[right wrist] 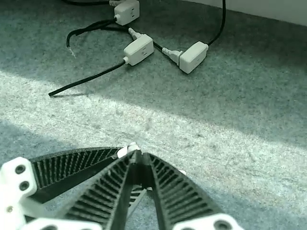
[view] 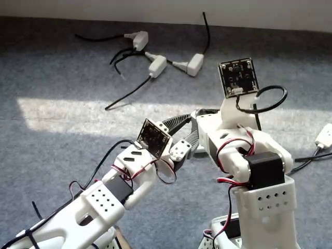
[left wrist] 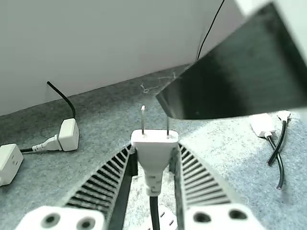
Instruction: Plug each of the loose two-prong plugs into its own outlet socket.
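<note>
Nearest, the left gripper (left wrist: 154, 149) is clenched on a white two-prong plug (left wrist: 154, 160). It holds the body between its black ribbed fingers, with the black cord trailing back between them. The plug's long axis runs in line with the gripper, and its two metal prongs point away toward the far side. Close beside it the right gripper (right wrist: 141, 162) has its fingertips pressed together. Small white bits show at its tips, but I cannot tell what they are. A flat black part, apparently of the right arm, sits just past the prongs and looks like the main obstruction. Farther off on the grey carpeted bench (view: 62, 155), well apart from both grippers and slightly to the left, lie three white outlet blocks (view: 157, 66) among loose black cords (view: 127, 93). The right arm seems better placed for them. Another white block (view: 324, 136) lies at the right edge.
</note>
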{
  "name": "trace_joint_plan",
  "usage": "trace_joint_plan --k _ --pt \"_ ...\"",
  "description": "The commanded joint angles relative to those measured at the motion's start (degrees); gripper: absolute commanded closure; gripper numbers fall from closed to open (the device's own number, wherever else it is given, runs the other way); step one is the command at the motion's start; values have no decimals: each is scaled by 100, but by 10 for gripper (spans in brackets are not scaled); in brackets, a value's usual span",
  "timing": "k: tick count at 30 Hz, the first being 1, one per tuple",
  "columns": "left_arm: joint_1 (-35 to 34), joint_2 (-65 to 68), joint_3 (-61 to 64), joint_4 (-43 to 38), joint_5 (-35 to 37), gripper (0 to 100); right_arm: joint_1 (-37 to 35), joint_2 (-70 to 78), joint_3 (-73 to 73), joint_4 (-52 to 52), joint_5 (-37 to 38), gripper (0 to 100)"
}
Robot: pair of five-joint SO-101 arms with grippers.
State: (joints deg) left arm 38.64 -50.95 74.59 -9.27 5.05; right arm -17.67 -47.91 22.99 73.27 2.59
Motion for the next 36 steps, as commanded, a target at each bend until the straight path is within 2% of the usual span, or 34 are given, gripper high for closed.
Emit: trace_joint_plan --k 1,9,18,29,36 --pt "84 -119 -31 -97 -53 994 145 110 -4 -180 62 991" --pt "75 -119 -31 -97 -53 994 154 1174 -22 -268 26 991" --pt "75 -127 -31 -97 -53 994 488 1341 40 -655 26 991" --pt "75 -127 -31 -97 -53 994 558 2035 365 -1156 26 991" --pt "-347 -127 -66 -132 -26 994 585 2316 418 -1525 26 991"
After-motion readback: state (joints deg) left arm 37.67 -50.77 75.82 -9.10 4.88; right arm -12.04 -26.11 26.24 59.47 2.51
